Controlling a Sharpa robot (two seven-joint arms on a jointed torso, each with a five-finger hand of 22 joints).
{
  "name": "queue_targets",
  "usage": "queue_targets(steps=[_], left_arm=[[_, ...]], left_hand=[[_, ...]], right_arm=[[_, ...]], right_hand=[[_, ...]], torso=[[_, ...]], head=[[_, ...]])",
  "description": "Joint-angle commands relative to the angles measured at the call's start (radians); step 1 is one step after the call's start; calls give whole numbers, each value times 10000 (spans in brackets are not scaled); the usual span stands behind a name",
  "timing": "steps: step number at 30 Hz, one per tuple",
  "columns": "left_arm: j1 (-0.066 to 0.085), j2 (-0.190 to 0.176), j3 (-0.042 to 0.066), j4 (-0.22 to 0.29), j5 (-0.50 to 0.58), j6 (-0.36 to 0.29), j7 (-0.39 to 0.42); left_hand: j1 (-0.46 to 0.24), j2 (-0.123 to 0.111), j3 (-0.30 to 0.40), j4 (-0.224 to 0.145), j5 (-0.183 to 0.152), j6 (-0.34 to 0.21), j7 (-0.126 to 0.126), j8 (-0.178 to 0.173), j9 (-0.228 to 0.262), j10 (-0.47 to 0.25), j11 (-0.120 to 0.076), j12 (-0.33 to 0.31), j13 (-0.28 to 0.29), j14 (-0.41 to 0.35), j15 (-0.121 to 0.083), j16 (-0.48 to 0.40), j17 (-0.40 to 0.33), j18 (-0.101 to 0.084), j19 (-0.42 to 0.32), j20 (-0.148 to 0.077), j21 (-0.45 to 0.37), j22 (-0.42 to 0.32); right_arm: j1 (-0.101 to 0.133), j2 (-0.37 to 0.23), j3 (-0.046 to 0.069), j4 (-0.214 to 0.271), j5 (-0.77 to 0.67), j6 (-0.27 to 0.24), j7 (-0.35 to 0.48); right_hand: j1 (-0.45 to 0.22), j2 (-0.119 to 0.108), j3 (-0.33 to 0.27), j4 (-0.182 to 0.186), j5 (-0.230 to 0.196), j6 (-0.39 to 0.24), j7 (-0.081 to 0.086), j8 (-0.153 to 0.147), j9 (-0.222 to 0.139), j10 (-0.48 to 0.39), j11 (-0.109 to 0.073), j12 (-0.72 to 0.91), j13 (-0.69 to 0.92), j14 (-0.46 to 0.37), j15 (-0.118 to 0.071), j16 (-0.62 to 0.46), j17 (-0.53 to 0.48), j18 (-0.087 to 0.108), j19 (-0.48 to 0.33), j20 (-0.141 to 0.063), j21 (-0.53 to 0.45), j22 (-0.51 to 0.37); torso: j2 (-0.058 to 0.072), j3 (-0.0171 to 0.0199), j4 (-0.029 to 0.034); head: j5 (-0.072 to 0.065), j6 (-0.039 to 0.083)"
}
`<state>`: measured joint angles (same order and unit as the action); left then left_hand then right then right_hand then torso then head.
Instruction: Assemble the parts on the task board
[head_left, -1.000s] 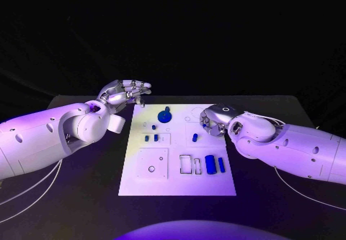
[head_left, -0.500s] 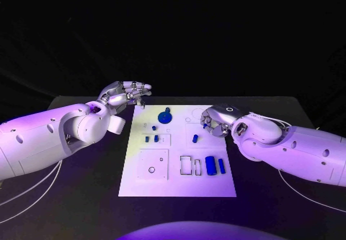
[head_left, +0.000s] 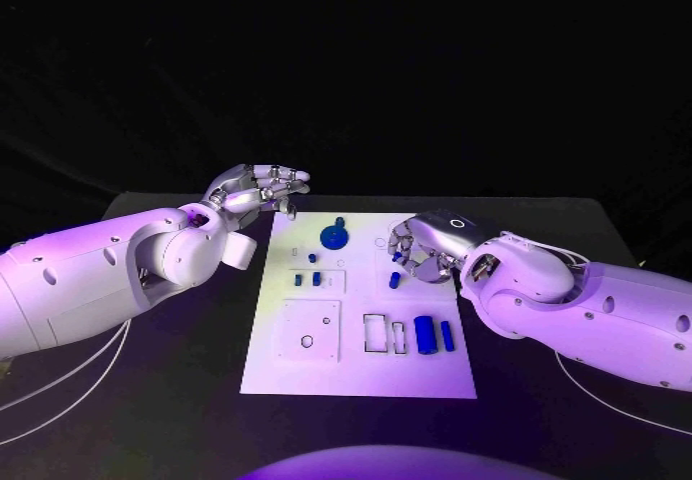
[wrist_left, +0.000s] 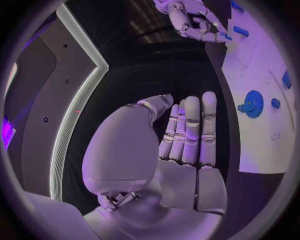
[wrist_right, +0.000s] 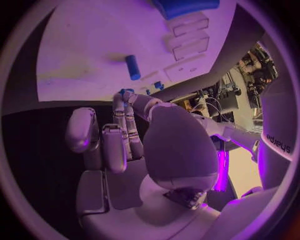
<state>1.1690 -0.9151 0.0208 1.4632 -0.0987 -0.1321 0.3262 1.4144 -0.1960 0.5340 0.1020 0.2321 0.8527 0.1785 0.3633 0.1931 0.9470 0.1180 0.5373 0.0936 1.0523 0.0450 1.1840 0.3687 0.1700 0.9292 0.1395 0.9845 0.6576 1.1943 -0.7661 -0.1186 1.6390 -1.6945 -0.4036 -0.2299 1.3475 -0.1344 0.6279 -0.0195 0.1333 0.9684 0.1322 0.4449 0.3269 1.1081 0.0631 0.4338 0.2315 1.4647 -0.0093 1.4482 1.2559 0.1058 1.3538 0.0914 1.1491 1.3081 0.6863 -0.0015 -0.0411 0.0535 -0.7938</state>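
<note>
The white task board (head_left: 361, 370) lies mid-table. A round blue part with a knob (head_left: 335, 236) (wrist_left: 253, 103) stands near its far edge. Small blue pegs (head_left: 306, 280) stand in the left middle, and one blue peg (head_left: 392, 281) (wrist_right: 132, 67) is on the right. A thick blue block (head_left: 424, 333) and a thin one (head_left: 446, 335) sit near the right edge. My right hand (head_left: 418, 250) (wrist_right: 125, 145) hovers over the board's right side and pinches a small blue part (wrist_right: 125, 92) at its fingertips. My left hand (head_left: 260, 190) (wrist_left: 187, 145) holds nothing and stays off the far left corner.
Several outlined recesses (head_left: 382, 332) mark the board's near half, with a square plate (head_left: 309, 330) at the left. Black table (head_left: 144, 400) surrounds the board on all sides. Both white forearms flank the board.
The whole picture has shifted down a little. My right hand has edged slightly inward over the board with the small part still pinched. The left hand has hardly moved.
</note>
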Motion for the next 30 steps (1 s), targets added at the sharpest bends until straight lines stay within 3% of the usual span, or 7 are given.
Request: queue_targets(steps=[1,8,17,26,30], left_arm=[[4,49,6,8,-41,194,36],[3,120,6,-4,-79,212,28],[5,231,6,-2,-91,176,15],[10,362,6,-25,-94,119,-5],[12,414,6,-27,-113,123,-17]], left_hand=[[-58,-49,16,-70,1,-5,88,-25,13,-67,15,-50,-16,-46,1,-59,-13,138,-8,-6,-31,-9],[-67,-47,18,-74,1,-9,93,-28,14,-79,20,-57,-19,-52,7,-65,-15,138,-11,-1,-40,-13],[-67,-47,18,-74,1,-9,93,-28,14,-79,20,-57,-19,-52,7,-65,-15,138,-11,-1,-40,-13],[-86,-39,19,-74,0,-12,99,-31,17,-87,27,-61,-19,-58,14,-70,-16,138,-13,7,-51,-20],[-86,-39,19,-74,0,-12,99,-31,17,-87,27,-61,-19,-58,14,-70,-16,138,-13,7,-51,-20]], right_arm=[[-15,100,11,269,148,-382,135],[-91,540,17,669,363,-445,288],[-376,1184,-28,454,627,-200,437],[-888,1716,-114,38,758,-5,539],[-1035,1900,-147,-151,782,64,566]], right_hand=[[-81,5,20,-32,33,81,0,52,17,-7,-50,-46,-9,392,-67,-20,-20,-130,86,-18,50,64],[-87,9,25,-32,39,79,-1,52,19,-5,-51,-52,-9,386,-68,-31,-46,-128,83,-19,41,60],[-94,13,28,-31,46,74,0,51,21,-6,-51,-58,-10,387,-68,-31,-42,-124,75,-20,24,50],[-114,22,35,-26,59,61,4,47,25,-7,-48,-72,-12,382,-68,-41,-60,-121,71,-22,12,46],[-127,24,35,-22,67,54,5,45,27,-8,-46,-79,-12,381,-67,-43,-63,-118,63,-23,-6,37]], torso=[[5,-7,22],[14,-18,33],[16,-15,-5],[25,1,-2],[22,-7,7]], head=[[135,31],[491,36],[1131,-202],[1450,-393],[1505,-432]])
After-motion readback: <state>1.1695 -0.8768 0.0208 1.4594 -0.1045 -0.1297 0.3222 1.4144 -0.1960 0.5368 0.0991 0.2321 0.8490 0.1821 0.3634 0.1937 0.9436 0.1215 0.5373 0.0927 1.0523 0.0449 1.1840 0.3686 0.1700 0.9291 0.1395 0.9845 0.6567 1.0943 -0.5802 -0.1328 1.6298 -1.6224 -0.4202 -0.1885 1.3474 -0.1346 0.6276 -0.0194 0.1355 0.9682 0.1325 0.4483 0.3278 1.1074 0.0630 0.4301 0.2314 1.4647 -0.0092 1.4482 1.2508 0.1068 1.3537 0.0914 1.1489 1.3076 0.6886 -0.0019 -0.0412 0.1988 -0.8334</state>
